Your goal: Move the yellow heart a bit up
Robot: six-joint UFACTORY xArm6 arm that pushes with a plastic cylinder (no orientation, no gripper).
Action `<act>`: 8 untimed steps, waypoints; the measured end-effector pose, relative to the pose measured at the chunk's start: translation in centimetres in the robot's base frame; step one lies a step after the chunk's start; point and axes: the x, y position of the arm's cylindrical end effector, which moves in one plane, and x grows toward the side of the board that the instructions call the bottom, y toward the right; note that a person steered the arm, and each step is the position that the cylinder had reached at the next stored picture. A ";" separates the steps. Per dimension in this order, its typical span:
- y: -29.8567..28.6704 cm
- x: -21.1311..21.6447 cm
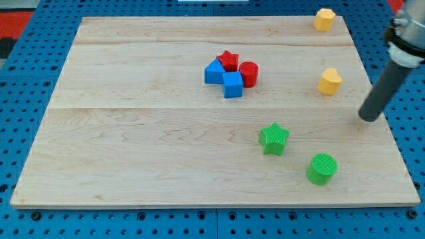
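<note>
The yellow heart [329,81] lies on the wooden board [133,119] at the view's right. My tip [370,119] is down on the board to the right of the heart and a little below it, with a clear gap between them. The dark rod rises from the tip toward the view's upper right corner.
A second yellow block [324,19] sits near the board's top right corner. A cluster sits at the centre top: red star [228,60], red cylinder [248,74], blue block [214,72] and blue cube [232,85]. A green star [273,138] and a green cylinder [322,168] lie at the lower right.
</note>
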 end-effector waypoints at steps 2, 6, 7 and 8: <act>-9.0 -4.4; -4.7 -4.8; -3.1 -5.1; -3.1 -7.1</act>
